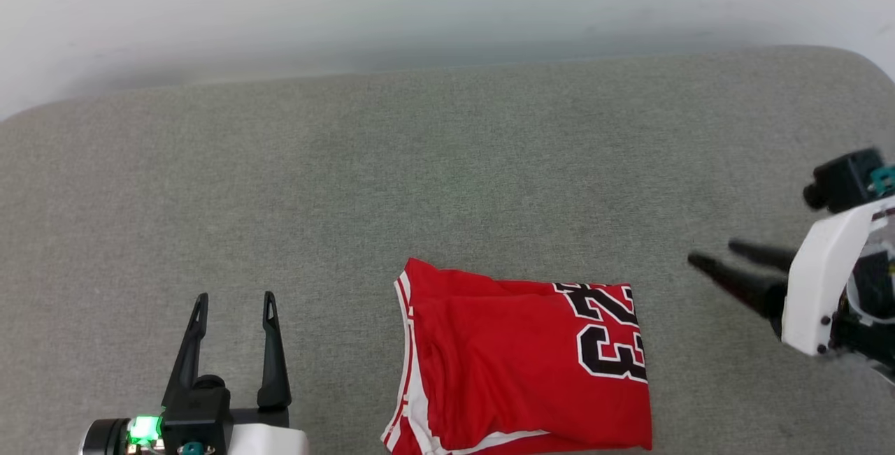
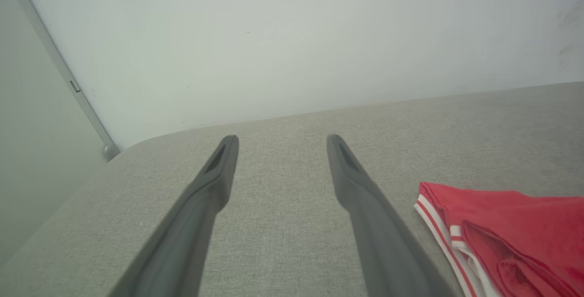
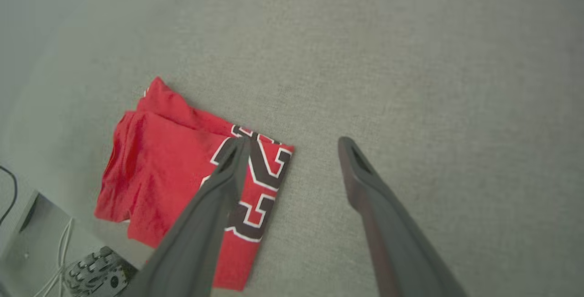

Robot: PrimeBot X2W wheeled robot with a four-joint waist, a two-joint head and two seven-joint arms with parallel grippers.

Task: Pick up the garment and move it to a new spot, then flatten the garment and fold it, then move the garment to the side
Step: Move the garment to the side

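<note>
Red shirt (image 1: 517, 364) lay folded in a rough rectangle at the near edge of the grey cloth-covered desk (image 1: 447, 182), with a black, white-edged "23" face-up at its right end and striped trim along its left. The left gripper (image 1: 235, 295) sat well apart to its left, jaws apart and empty. The right gripper (image 1: 712, 251) was near the shirt's right end, fingers pointing toward it, jaws apart, holding nothing.

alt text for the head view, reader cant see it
A folded red garment with a black "23" lies on a grey fabric surface near the bottom edge. The left gripper at lower left and the right gripper at the right edge are both open, clear of it.
</note>
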